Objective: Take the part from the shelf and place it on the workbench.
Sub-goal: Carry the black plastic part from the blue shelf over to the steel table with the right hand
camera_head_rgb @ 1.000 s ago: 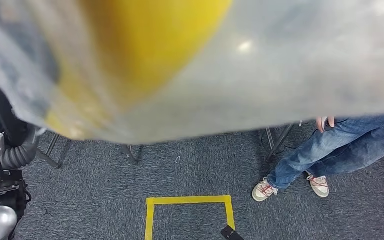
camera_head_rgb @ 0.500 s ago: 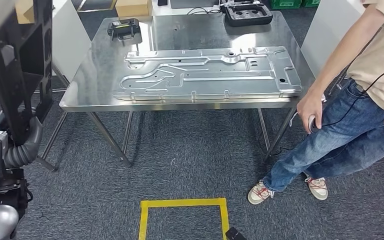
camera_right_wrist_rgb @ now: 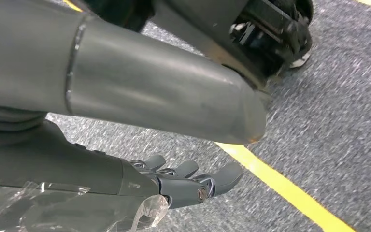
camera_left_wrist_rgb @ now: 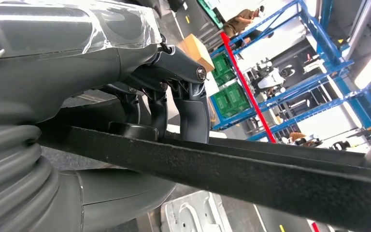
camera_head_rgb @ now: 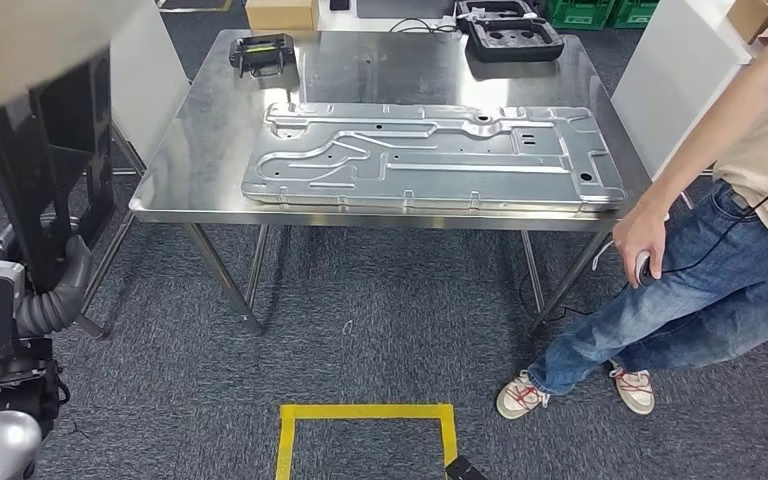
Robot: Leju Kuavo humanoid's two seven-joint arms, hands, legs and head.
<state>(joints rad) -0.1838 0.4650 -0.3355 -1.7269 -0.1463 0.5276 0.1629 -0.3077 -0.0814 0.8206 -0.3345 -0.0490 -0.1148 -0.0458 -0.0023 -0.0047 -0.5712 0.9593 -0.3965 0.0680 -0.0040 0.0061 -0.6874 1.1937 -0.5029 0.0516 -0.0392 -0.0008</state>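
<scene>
The left hand point(camera_left_wrist_rgb: 125, 72) grips the black part point(camera_head_rgb: 45, 170), fingers point(camera_left_wrist_rgb: 193, 113) curled over its edge, left of the steel worktop point(camera_head_rgb: 200, 120) bearing a stamped metal panel point(camera_head_rgb: 430, 155). The right hand point(camera_right_wrist_rgb: 140, 188) hangs over carpet, fingers loosely curled, holding nothing.

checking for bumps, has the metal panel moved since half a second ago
No. The metal panel sits the same against the workbench front edge; the whole view shifted, so the camera moved.
</scene>
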